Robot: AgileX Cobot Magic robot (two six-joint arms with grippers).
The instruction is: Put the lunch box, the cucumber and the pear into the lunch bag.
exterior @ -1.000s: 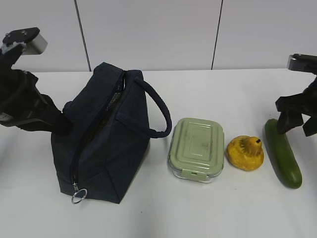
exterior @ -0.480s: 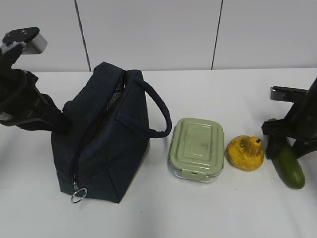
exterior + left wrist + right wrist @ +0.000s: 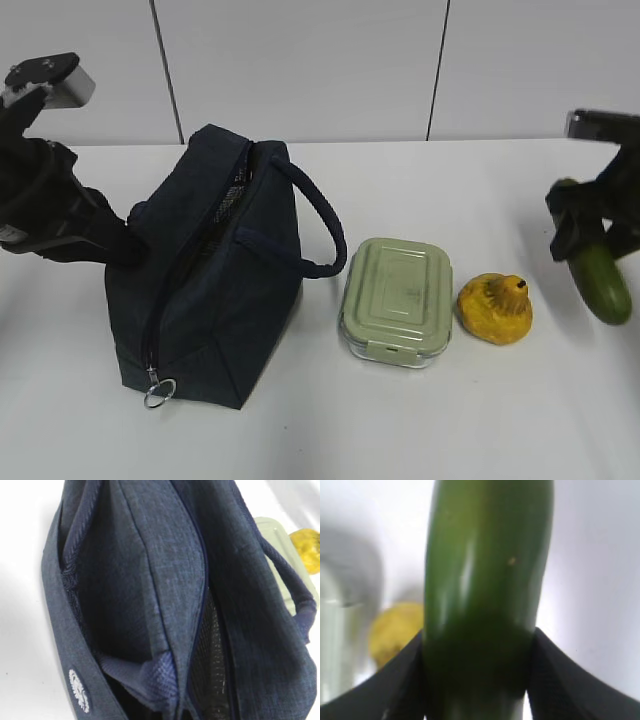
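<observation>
The navy lunch bag (image 3: 215, 300) stands at the left with its top zipper open. My left gripper (image 3: 125, 245) is at the bag's upper left edge and seems shut on a fold of its fabric (image 3: 160, 680); its fingers are hidden. The sage-lidded lunch box (image 3: 397, 298) sits right of the bag, and the yellow pear (image 3: 495, 308) sits beside it. My right gripper (image 3: 585, 235) is shut on the dark green cucumber (image 3: 603, 283) and holds it above the table at the far right. In the right wrist view the cucumber (image 3: 485, 580) fills the space between the black fingers (image 3: 560, 680).
The bag's padded loop handle (image 3: 320, 225) hangs toward the lunch box. A metal ring pull (image 3: 159, 394) hangs at the bag's front lower corner. A grey panelled wall (image 3: 300, 70) stands behind the white table (image 3: 400, 430).
My right gripper came down onto the cucumber, closed on it and lifted it off the table. The left arm and the bag have not moved.
</observation>
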